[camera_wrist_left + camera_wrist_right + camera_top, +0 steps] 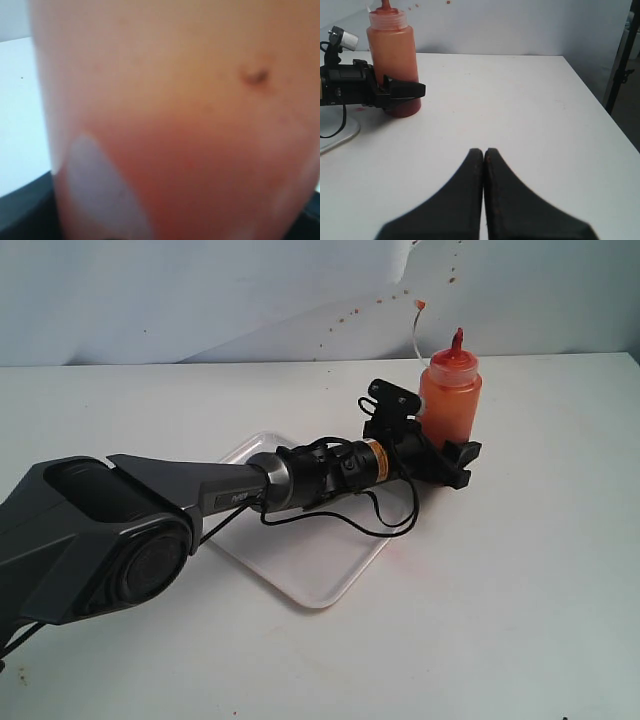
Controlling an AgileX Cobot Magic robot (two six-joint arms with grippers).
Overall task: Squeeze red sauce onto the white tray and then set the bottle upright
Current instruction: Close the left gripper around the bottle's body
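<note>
Exterior view first: the left end effector (pixel 452 445) has its jaws set either side of the lower body of the bottle (pixel 450 400). One black finger (pixel 466 454) shows at the bottle's base and the other is hidden behind it. I cannot tell whether the pads are pressing the plastic or only flanking it. In the left wrist view the orange-red wall of the bottle fills almost everything, with darker red low down. The right end effector (pixel 484 152) is pinched fully together on nothing, hanging over bare desk (pixel 520 100) well apart from the bottle.

The bottle stands upright on the desk just beside the far corner of the white tray (pixel 320 580), not on it. Its red nozzle (pixel 458 338) points up, and the tethered cap (pixel 421 304) seems to hang free. The left arm lies across the tray. What shows of the tray carries no glossy red sauce, so I judge the squeeze is yet to come and this is the pick-up.

To do it well, the jaws should meet the bottle squarely, with both pads level. The grip should be firm enough to lift but gentle, since a soft bottle with an open nozzle would spurt early. The tilt should wait until the nozzle is over the tray.

The bottle shows no label. A small pale marking (pixel 235 498) on the arm is too tiny to read.
</note>
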